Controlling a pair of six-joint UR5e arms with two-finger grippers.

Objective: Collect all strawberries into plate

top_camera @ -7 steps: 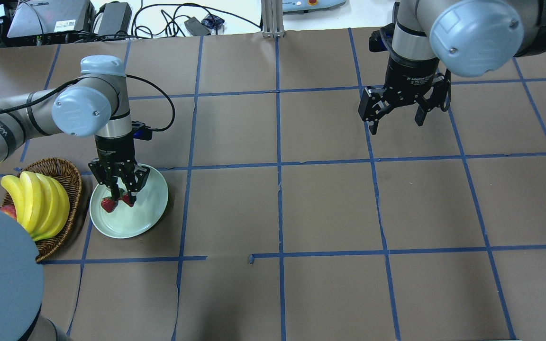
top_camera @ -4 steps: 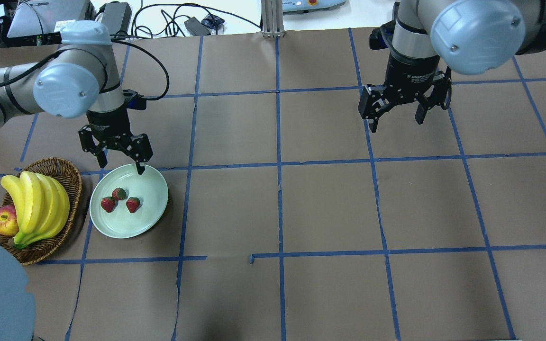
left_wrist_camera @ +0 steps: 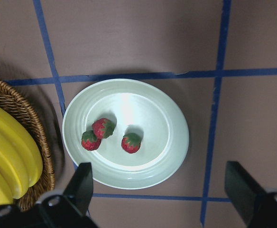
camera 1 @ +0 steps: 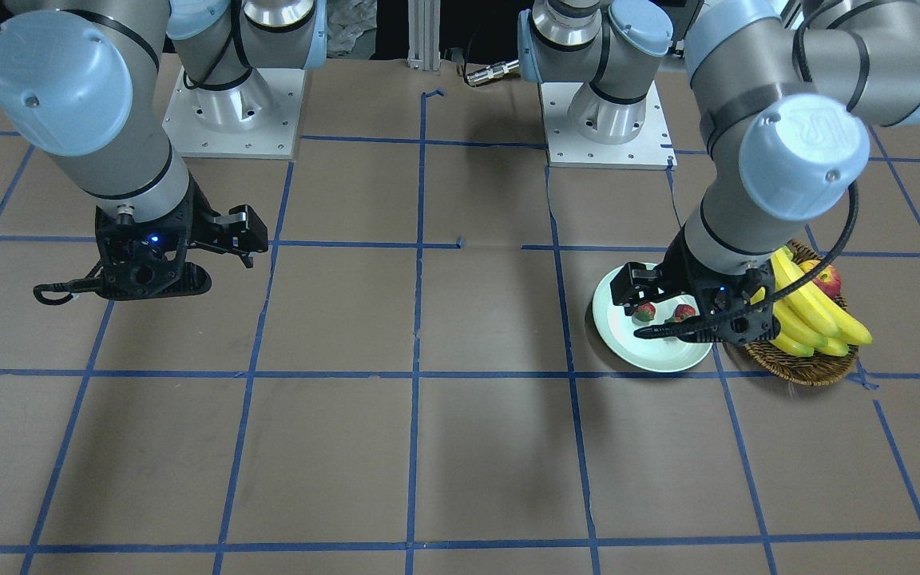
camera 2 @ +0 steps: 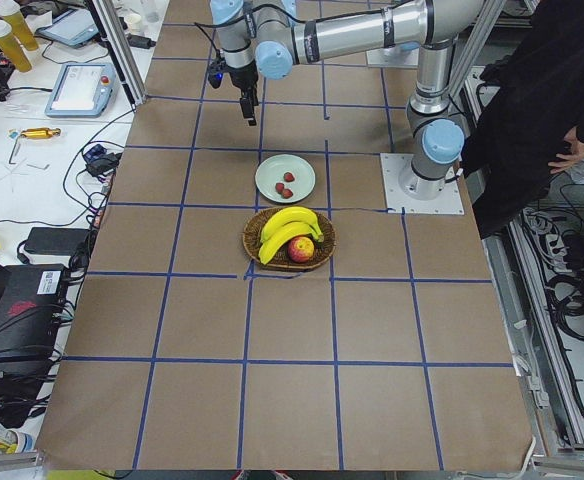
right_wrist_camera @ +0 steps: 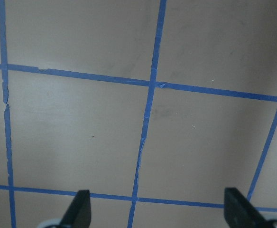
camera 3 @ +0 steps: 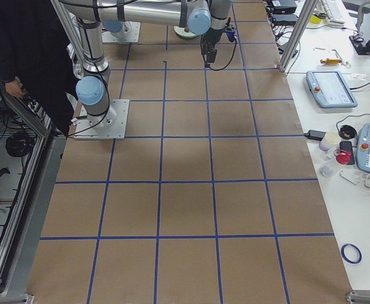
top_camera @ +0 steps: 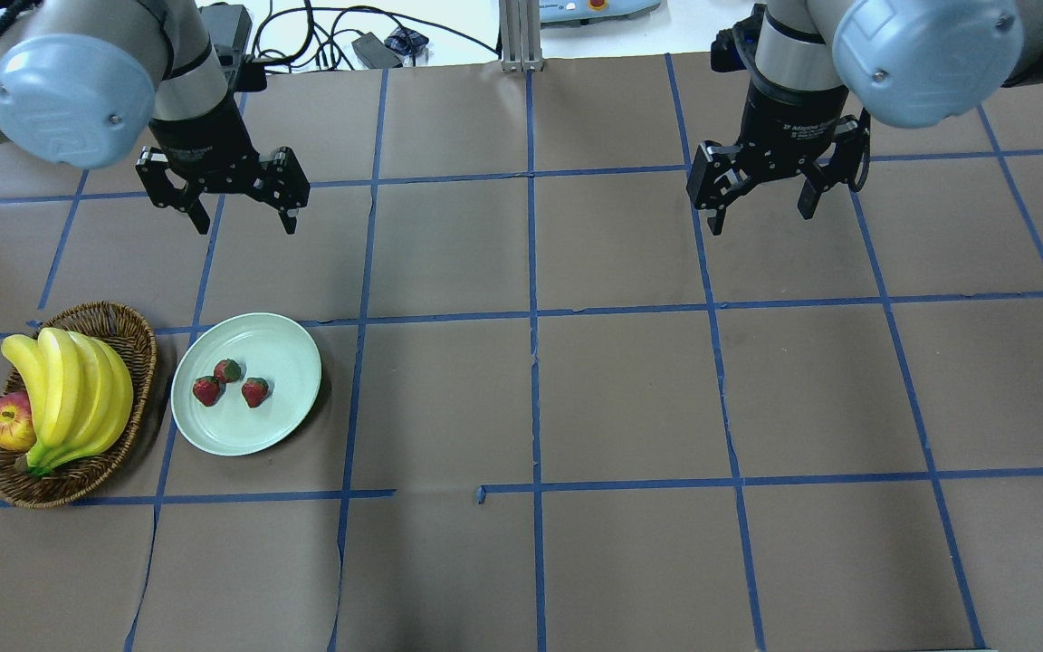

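Note:
Three small red strawberries lie together on the pale green plate at the table's left. The left wrist view looks straight down on them inside the plate. My left gripper hangs open and empty in the air, beyond the plate's far edge. Its fingers frame the plate from above. At the far right my right gripper is open over bare table, holding nothing.
A wicker basket with bananas and an apple stands just left of the plate, almost touching it. Brown paper with blue tape lines covers the table. Cables and devices lie past the far edge. A person stands by the robot's base.
My left gripper let go of a strawberry on the plate, opened, rose and drew back toward the far side. The right gripper barely moved.

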